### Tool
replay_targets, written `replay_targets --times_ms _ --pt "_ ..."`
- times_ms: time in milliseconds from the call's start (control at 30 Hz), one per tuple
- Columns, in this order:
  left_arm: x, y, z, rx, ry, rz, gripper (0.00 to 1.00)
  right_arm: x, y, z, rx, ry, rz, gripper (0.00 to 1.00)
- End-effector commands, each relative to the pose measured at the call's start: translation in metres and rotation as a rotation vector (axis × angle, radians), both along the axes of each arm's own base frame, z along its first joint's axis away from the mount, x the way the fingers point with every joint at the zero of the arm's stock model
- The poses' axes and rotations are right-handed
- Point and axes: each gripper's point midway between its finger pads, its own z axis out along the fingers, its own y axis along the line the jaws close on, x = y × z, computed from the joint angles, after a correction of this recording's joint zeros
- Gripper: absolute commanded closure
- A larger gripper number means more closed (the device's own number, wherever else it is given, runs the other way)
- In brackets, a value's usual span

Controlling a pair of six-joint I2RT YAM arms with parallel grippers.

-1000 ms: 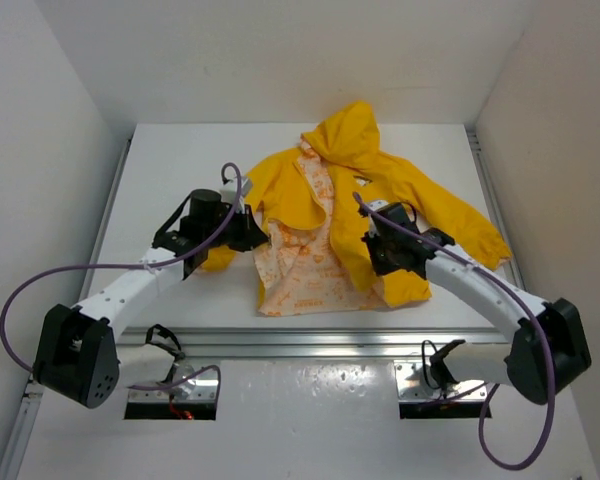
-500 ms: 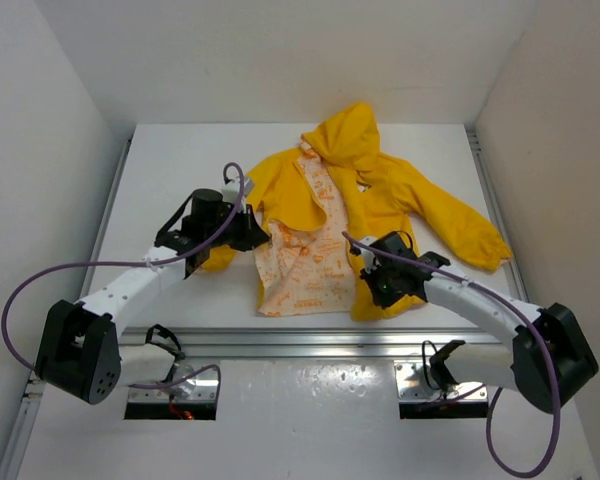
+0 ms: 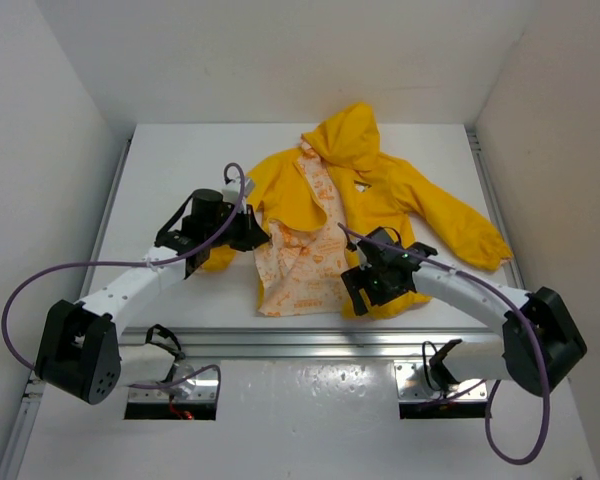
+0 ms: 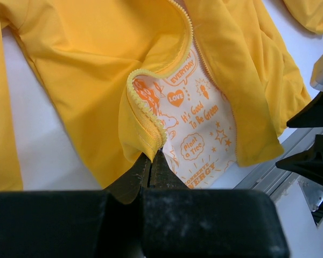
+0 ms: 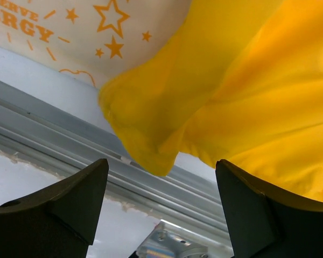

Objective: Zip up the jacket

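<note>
One jacket (image 3: 390,195); left gripper (image 4: 151,159) pinching, right gripper (image 5: 160,171) spread.

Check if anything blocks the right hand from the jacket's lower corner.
Nothing visible does. The right hand is open, and the jacket has its yellow lower corner directly ahead, between the fingers. The metal rail and white table top show past it.

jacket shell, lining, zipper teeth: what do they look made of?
Jacket shell: thin woven synthetic, probably nylon or polyester; matte yellow, soft creases, drapes limply. Lining: smooth light fabric, pale with orange printed text and stars; fibre unclear. Zipper teeth: small plastic, moulded or coil, yellow like the tape; no metallic glint.
</note>
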Motion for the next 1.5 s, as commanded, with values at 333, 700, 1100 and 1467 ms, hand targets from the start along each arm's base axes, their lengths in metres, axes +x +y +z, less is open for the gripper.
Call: replay_targets --times_ms 333,700,1100,1467 --pt "0.000 -0.003 0.015 -0.035 -0.059 -0.002 1.00 0.001 0.017 -0.003 0.013 0.139 -0.156 0.21" --pt "-0.003 -0.004 0.012 -0.047 -0.037 -0.002 1.00 0.003 0.026 -0.012 -0.012 0.214 -0.231 0.27" --pt "-0.003 -0.007 0.006 -0.056 -0.021 -0.008 1.00 0.003 0.033 -0.018 -0.045 0.242 -0.216 0.33" --pt "-0.004 -0.005 0.002 -0.056 -0.011 -0.007 1.00 0.005 0.030 -0.030 -0.132 0.255 -0.222 0.41"
